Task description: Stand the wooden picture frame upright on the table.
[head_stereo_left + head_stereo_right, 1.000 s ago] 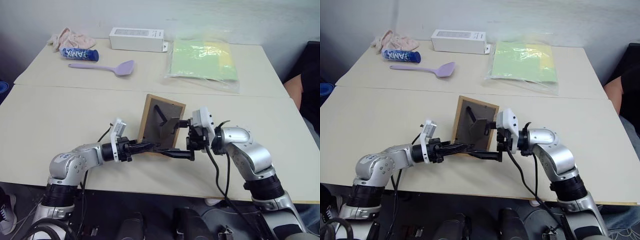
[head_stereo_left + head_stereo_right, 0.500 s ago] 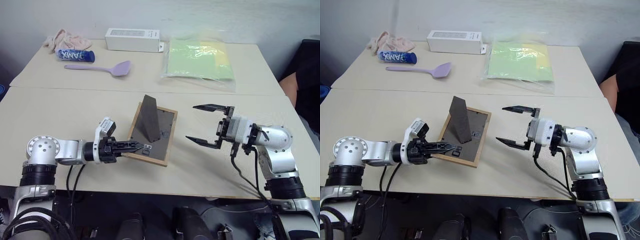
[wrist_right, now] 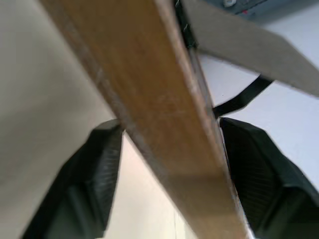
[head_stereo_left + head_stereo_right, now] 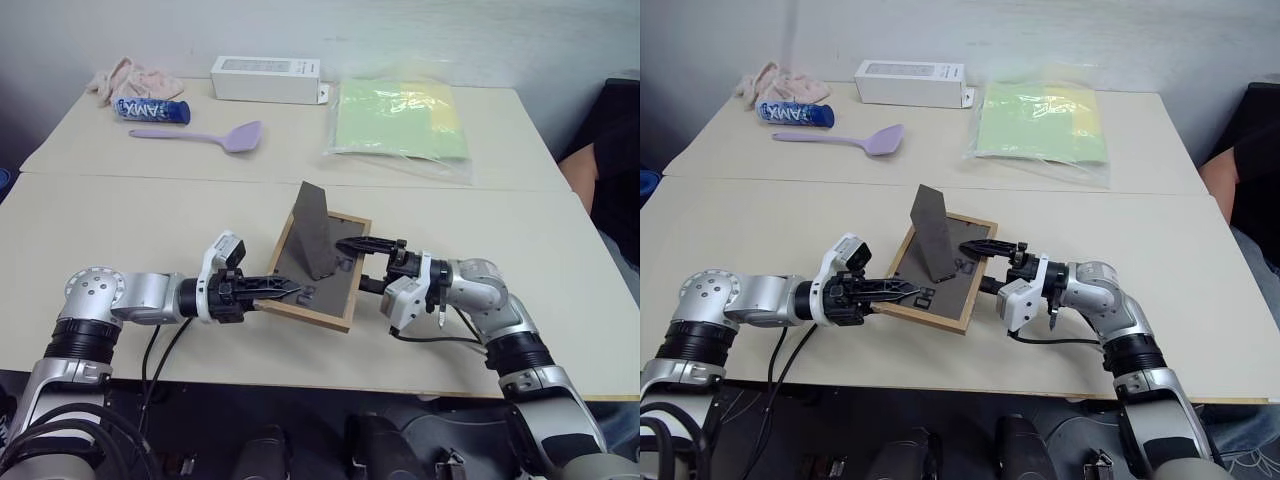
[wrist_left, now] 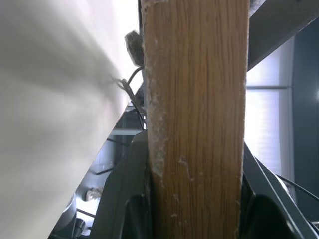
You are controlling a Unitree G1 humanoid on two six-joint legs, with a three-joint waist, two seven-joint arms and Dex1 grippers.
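Now the frame [image 4: 318, 270] is held tilted in the air above the front half of the table [image 4: 120, 220], dark back panel facing up with its stand [image 4: 317, 230] sticking out. The left gripper [image 4: 285, 291] has its fingers pinched on the near-left wooden edge. The right gripper [image 4: 362, 264] has its fingers on either side of the right edge, one above and one below; I cannot tell whether they press on it.

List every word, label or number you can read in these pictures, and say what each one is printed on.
"AMX": white letters on the blue tube lying at the far left of the table; its first letters are hidden.
The white oblong box carries a line of print on its top, too small to read.
The wooden picture frame shows its dark back; no text readable there.
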